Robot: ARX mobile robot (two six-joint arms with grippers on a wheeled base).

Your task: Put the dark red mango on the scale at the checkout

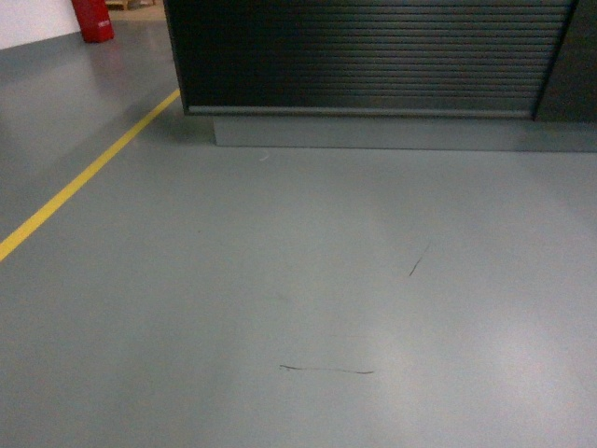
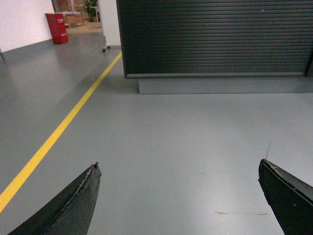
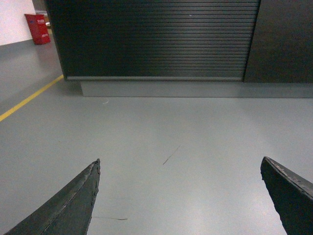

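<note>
Mango and scale not in any view. One checkout [image 1: 373, 56] at far centre, ribbed front on a grey plinth; its top is out of frame. Left gripper [image 2: 178, 196] spread wide, empty. Right gripper [image 3: 181, 196] same. Between them and the counter: bare grey floor [image 1: 298, 280] (a few scuff marks), one yellow line [image 1: 84, 177] at left, one red bin [image 1: 91, 19] at far left. Judgement: mango likely smooth, somewhat slippery, bruisable, so grip across the middle, light squeeze.
</note>
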